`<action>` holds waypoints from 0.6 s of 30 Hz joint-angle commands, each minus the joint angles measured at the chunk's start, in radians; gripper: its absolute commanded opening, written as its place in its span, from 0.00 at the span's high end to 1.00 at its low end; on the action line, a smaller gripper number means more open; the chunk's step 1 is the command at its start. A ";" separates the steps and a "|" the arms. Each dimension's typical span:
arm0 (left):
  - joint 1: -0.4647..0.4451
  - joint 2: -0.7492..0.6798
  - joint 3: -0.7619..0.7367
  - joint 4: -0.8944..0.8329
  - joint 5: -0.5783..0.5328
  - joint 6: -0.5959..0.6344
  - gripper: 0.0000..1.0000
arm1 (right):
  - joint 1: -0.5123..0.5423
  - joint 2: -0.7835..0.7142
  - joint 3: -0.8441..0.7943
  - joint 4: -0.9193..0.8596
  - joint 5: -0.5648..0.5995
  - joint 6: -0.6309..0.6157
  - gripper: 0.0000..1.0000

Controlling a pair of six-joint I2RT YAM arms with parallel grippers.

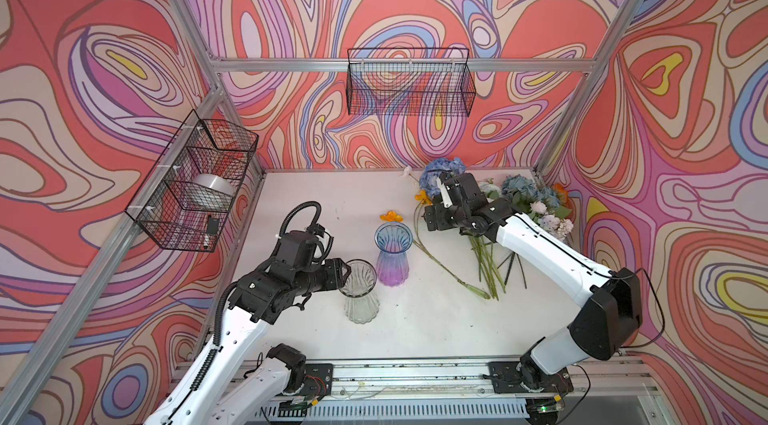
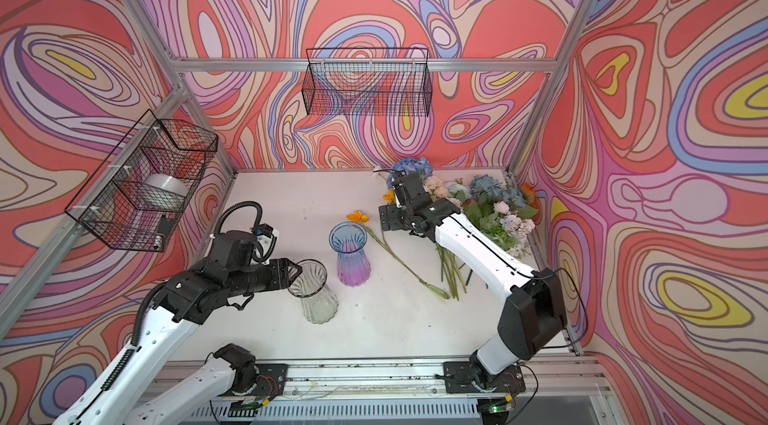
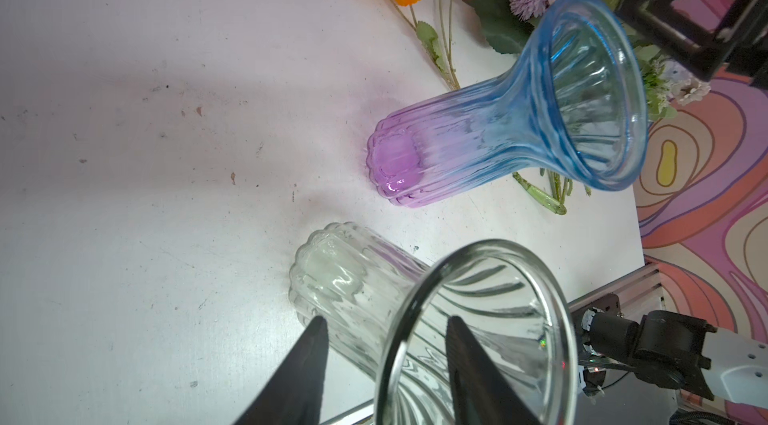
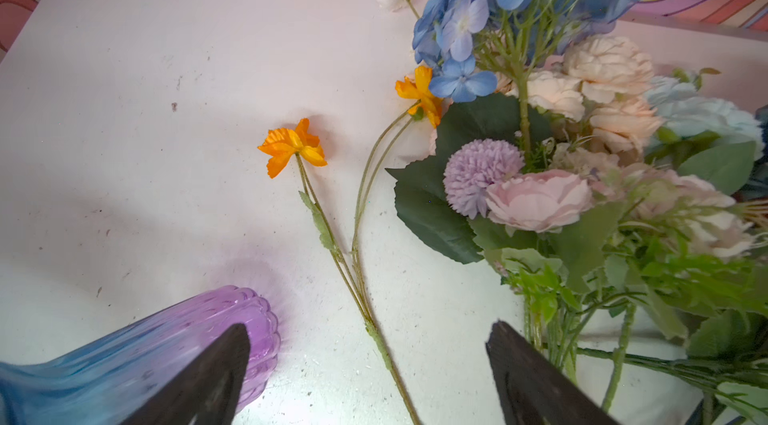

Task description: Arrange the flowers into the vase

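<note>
Glass is the worry on the left side: the clear glass vase [image 1: 360, 294] stands upright on the table [image 1: 415, 331] with the left gripper [image 3: 386, 323] half open and closing around its flared rim, one finger inside the mouth and one outside. A thin hold on a smooth lip could slip, or lever the vase over if the arm pulls sideways. The blue-to-purple vase [image 1: 392, 256] stands near enough to be struck if it topples. Both vases look empty, so the task seems barely begun. To the right of the coloured vase an orange poppy [image 4: 291, 146] lies flat, its thin branching stems running under the right gripper [image 4: 368, 329], which hangs with its jaws wide apart and holds nothing. One finger is close beside the coloured vase's base, so a descent here might nudge it. The stems lie so low that the jaws may scrape the table or close on only one branch. The remaining flowers [image 1: 532, 202] are heaped at the far right with the blue hydrangea [image 1: 436, 171], tangled enough that lifting one could drag its neighbours
</note>
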 commanded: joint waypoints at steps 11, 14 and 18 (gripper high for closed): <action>-0.001 -0.014 -0.031 0.024 -0.067 0.003 0.96 | -0.001 -0.008 0.003 0.005 0.067 -0.021 0.08; -0.002 -0.036 -0.040 0.064 -0.180 -0.015 1.00 | 0.000 -0.007 0.000 0.004 0.083 -0.020 0.08; 0.000 -0.070 -0.079 0.167 -0.342 -0.028 1.00 | 0.000 -0.006 -0.014 0.010 0.098 -0.019 0.07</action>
